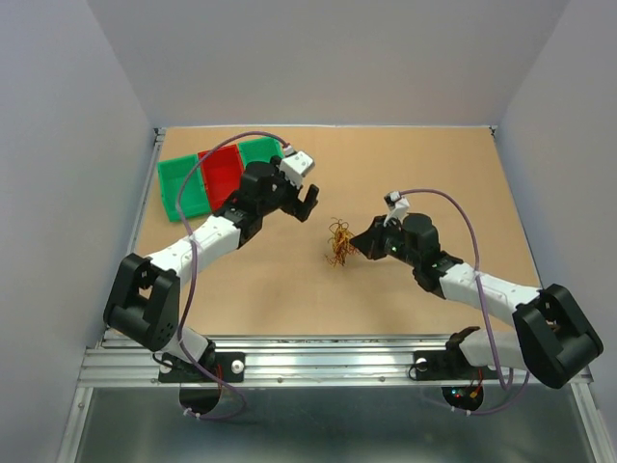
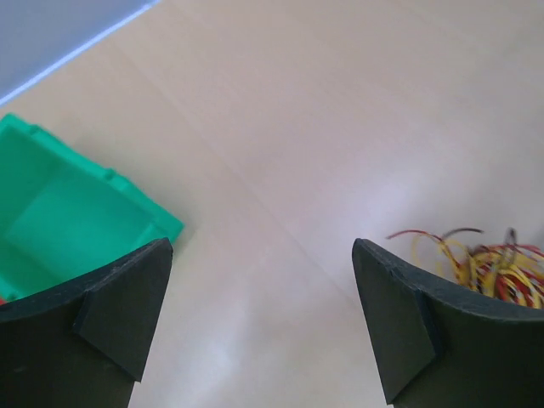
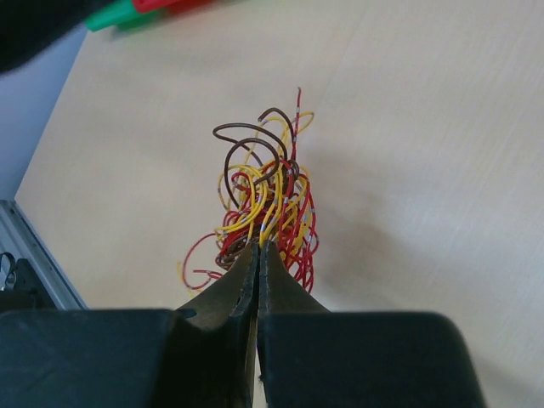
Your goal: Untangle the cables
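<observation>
Held up above the middle of the bench [image 1: 434, 164], the cables [image 1: 338, 242] formed one small curly clump of yellow, red and dark brown strands, with loose ends arching up and outward. The right gripper [image 1: 359, 245] reached in from the right-hand side and met the clump at its right edge. In the right wrist view its two fingers were pressed together with no gap between them. Several yellow and red strands ran into the seam at the tips, so it had the clump pinched. The left gripper [image 1: 308, 203] stood apart from the clump, on the side toward the far-left corner. Its fingers were spread wide, with only bare bench between them and nothing held. In the left wrist view the clump showed just beyond one finger. Three bins sat side by side in the far-left corner: a green bin [image 1: 178, 185], a red bin [image 1: 222, 172] touching it, and a second green bin [image 1: 258, 151] partly hidden behind the left arm.
</observation>
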You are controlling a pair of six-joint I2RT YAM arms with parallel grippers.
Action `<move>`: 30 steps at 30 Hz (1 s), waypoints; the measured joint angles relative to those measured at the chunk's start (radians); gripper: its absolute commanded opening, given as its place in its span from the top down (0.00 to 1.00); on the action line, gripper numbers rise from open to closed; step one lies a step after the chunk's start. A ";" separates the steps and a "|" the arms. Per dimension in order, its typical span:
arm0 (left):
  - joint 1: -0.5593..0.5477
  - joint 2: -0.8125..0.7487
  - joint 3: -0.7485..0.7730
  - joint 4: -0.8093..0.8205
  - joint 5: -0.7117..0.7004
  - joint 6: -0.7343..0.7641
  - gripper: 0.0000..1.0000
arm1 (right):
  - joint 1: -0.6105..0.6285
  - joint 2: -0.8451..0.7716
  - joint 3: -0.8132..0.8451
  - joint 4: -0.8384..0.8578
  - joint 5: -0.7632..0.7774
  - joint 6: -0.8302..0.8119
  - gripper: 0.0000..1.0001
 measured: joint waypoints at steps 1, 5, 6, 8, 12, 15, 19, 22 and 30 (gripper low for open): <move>-0.011 -0.007 -0.018 0.002 0.029 0.014 0.03 | 0.002 0.000 -0.002 0.005 0.000 0.000 0.99; -0.064 -0.026 -0.079 0.003 0.114 0.075 0.04 | 0.022 -0.006 -0.009 0.024 0.003 0.000 0.99; -0.077 -0.030 -0.087 0.003 0.127 0.088 0.04 | 0.026 -0.006 -0.010 0.025 0.004 0.000 0.99; -0.116 -0.037 -0.102 0.002 0.157 0.121 0.04 | 0.034 -0.006 -0.010 0.025 0.006 0.000 0.99; -0.156 -0.040 -0.105 -0.001 0.210 0.162 0.04 | 0.050 -0.006 -0.010 0.025 0.011 0.000 0.99; -0.158 -0.040 -0.105 -0.007 0.229 0.182 0.04 | 0.060 -0.006 -0.010 0.025 0.018 0.000 0.99; -0.159 -0.026 -0.103 -0.008 0.220 0.195 0.04 | 0.069 -0.005 -0.009 0.025 0.027 0.000 0.99; -0.160 0.021 -0.101 -0.009 0.205 0.201 0.04 | 0.076 -0.005 -0.009 0.025 0.035 0.000 0.99; -0.164 0.127 -0.072 -0.039 0.190 0.206 0.52 | 0.091 -0.005 -0.009 0.024 0.051 -0.001 0.99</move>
